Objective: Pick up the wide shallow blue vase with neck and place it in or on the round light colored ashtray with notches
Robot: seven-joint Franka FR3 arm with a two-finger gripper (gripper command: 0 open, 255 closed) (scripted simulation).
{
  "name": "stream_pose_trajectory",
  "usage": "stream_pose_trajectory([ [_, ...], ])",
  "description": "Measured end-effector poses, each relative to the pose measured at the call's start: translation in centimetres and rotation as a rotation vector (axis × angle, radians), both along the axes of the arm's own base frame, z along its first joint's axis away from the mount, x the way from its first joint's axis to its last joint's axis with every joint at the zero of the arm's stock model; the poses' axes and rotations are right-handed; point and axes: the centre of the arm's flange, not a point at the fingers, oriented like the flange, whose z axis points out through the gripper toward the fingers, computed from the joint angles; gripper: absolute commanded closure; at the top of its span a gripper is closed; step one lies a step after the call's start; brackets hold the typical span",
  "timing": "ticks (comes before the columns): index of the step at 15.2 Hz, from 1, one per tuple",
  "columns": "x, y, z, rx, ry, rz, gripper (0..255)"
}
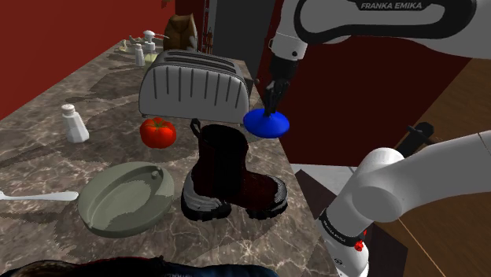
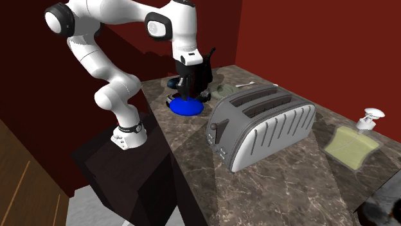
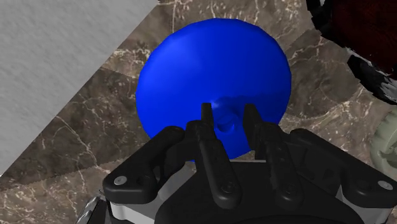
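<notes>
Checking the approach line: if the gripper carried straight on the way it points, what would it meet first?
The blue vase: the gripper points down at its neck, near the middle of the body. Whether they already touch is unclear; below lies the marbled counter.

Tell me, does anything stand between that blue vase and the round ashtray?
Yes. The dark boot stands on the counter between the blue vase and the ashtray, so the vase likely needs lifting over it. Nothing separates the gripper from the vase.
</notes>
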Motion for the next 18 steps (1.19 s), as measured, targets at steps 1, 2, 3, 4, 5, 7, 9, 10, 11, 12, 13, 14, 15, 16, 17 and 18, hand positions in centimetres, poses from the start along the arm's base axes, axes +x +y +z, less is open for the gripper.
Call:
stream_pose_trajectory([
  [1,0.0,0.9,0.1,0.000,0.000,0.000,255],
  [2,0.1,1.9,0.4,-0.001,0.000,0.000,255],
  [3,0.3,3.3,0.6,-0.001,0.000,0.001,255],
  [4,0.4,4.4,0.6,-0.001,0.000,0.001,255],
  [5,0.7,5.5,0.7,-0.001,0.000,0.001,255],
  [7,0.7,8.5,1.1,-0.001,0.000,0.001,255],
  [9,1.3,11.1,1.3,-0.001,0.000,0.001,255],
  [10,1.4,12.4,1.3,-0.001,0.000,0.001,255],
  [11,1.6,13.5,1.7,-0.001,0.001,0.001,255],
  [12,1.7,14.8,1.6,-0.001,0.000,0.001,255],
  [13,1.8,16.3,1.7,-0.001,0.000,0.002,255],
  [14,2.1,17.7,2.0,-0.001,0.000,0.001,255],
  [15,2.1,19.1,2.3,-0.001,0.000,0.001,255],
  [16,2.3,20.2,2.3,-0.001,0.000,0.001,255],
  [17,2.5,21.6,2.3,-0.001,-0.001,0.001,255],
  [18,2.7,22.8,2.5,-0.001,0.000,0.000,255],
])
